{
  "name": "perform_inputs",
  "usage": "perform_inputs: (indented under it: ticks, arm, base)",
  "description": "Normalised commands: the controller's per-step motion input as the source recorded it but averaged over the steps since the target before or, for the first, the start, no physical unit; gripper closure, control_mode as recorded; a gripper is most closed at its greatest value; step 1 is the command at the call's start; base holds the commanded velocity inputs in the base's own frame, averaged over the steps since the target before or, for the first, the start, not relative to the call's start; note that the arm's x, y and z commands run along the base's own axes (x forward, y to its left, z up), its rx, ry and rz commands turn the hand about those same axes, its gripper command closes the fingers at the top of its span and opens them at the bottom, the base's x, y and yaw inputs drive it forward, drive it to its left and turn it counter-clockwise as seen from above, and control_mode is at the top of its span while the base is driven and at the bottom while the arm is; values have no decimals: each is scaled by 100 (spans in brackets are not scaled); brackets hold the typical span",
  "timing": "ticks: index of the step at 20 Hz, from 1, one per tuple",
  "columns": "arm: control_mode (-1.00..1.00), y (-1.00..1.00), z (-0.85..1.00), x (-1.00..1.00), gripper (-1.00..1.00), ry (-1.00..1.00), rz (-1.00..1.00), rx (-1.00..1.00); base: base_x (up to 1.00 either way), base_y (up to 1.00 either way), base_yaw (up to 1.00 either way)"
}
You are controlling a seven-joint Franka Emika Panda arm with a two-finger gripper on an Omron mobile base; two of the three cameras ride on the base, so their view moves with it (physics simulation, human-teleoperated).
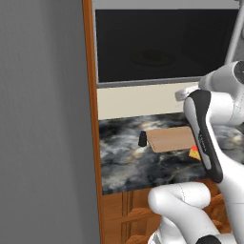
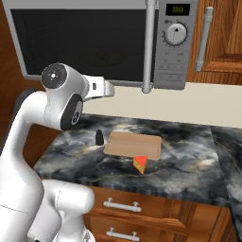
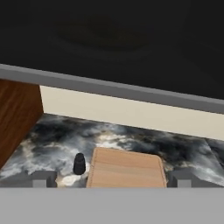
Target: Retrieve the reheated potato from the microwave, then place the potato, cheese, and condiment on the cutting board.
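Your end effector (image 3: 111,178) has its jaws spread wide, holding nothing, above the dark marbled stone counter (image 2: 189,156). On it lies the flat, light tan wooden cutting board (image 2: 133,144), near the middle. The tiny near-black tapered condiment bottle (image 2: 99,137) stands just beside the board's left edge. The small orange-yellow cheese wedge (image 2: 140,163) rests at the board's front edge. The big grey microwave (image 2: 176,56) hangs above, its black glass door shut.

Lighting is even and diffuse, with no glare. The wide black glass microwave door (image 2: 85,40) reads very dark, its interior barely discernible. Soft shadow surrounds the tiny black tapered bottle (image 3: 79,164). Rendering is slightly soft, without edge distortion.
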Motion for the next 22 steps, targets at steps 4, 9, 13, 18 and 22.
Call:
perform_inputs:
  ticks: [4, 9, 13, 18, 22]
  arm:
    - [-100, -25, 24, -2, -100, 0, -10, -6]
    - [-100, -31, 18, -4, -100, 0, -18, -1]
    - [-100, -25, 15, -18, -100, 0, -21, 0]
    - [-100, -25, 26, -11, -100, 0, -16, 4]
    - [-100, -33, 26, -4, -100, 0, -5, 4]
  base:
    - [0, 0, 0]
    - [0, 0, 0]
    - [0, 0, 0]
    - [0, 0, 0]
    - [0, 0, 0]
